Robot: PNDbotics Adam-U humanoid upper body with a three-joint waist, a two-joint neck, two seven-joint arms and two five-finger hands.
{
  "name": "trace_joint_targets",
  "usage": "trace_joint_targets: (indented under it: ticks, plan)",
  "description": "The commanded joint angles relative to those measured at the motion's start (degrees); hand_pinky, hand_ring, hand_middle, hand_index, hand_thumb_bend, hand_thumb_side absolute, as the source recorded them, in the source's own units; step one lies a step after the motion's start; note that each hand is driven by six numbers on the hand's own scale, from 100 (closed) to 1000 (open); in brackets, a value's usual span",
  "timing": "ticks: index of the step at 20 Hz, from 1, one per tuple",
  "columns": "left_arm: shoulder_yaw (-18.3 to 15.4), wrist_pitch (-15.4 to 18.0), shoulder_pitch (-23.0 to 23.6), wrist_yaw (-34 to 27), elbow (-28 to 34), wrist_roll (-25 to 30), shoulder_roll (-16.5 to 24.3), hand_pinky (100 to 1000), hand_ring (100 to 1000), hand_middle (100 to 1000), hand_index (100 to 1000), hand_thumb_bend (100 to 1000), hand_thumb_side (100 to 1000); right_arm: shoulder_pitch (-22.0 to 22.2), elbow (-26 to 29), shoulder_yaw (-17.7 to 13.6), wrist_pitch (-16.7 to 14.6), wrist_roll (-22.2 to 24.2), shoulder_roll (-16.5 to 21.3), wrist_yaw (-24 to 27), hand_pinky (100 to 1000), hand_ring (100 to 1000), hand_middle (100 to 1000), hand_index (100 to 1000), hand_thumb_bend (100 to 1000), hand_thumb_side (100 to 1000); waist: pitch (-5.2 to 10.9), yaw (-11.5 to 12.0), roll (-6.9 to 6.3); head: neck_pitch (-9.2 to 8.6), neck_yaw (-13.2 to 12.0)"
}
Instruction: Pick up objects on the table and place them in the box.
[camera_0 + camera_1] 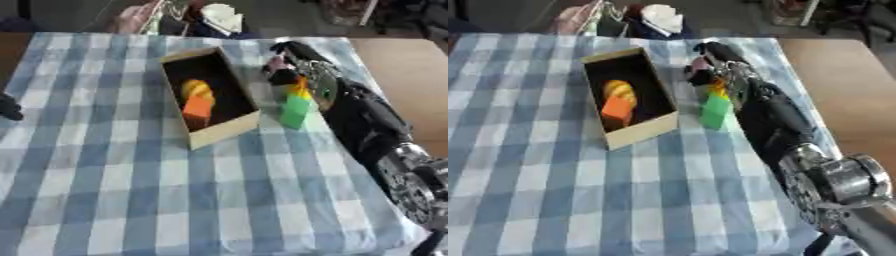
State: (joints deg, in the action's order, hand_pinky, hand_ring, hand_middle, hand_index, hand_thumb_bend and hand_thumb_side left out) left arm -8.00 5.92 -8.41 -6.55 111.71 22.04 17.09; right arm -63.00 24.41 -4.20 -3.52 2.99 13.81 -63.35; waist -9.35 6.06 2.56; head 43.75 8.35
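Blue-checked cloth covers the table. On it the box already holds a yellow piece and an orange block. The right hand holds its fingers open near a green block, just beside the box wall, not yet inside. The left hand barely shows; its fingers cannot be told.

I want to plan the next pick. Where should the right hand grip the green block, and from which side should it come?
Grip the green block by its long side faces, coming from above on its right, probably: the box wall stands close on its left, and the right hand is already beside it.
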Motion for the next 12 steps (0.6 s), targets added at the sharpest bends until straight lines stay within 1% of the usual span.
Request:
trace_joint_targets:
  ticks: [1, 4, 7, 8, 12]
  plan:
    - [-0.11, 0.02, -0.73, 0.15, 1.31, 0.29, 0.43, 759, 577, 592, 783, 100, 602, -1.1, 0.69, -0.17, 1.2, -0.95, 0.96, -2.17, 825, 772, 850, 926, 100, 389, -0.02, 0.09, -0.84, -0.55, 0.22]
    - [-0.15, 0.01, -0.74, 0.16, 1.28, 0.36, 0.37, 760, 578, 593, 785, 100, 601, -1.11, 0.99, -0.16, 2.29, -2.4, 1.06, -4.2, 821, 774, 848, 925, 100, 352, -0.02, 0.11, -0.82, -0.57, 0.2]
    - [-0.15, -0.01, -0.69, 0.15, 1.22, 0.6, 0.29, 761, 579, 594, 786, 100, 602, -1.21, 1.1, -0.1, 3.69, -3.66, 1.25, -6.91, 813, 777, 844, 923, 100, 295, -0.04, 0.12, -0.77, -0.5, 0.1]
    - [-0.17, -0.02, -0.66, 0.15, 1.19, 0.68, 0.24, 761, 579, 594, 786, 100, 602, -1.22, 1.07, -0.1, 4.14, -3.93, 1.28, -7.89, 812, 777, 844, 923, 100, 291, -0.04, 0.13, -0.76, -0.45, 0.07]
    - [-0.24, 0.01, -0.61, 0.1, 1.19, 0.9, 0.19, 763, 580, 595, 787, 100, 601, -1.34, 0.85, -0.19, 5.79, -4.24, 1.48, -11.41, 799, 772, 834, 921, 116, 219, -0.04, 0.15, -0.73, -0.36, -0.06]
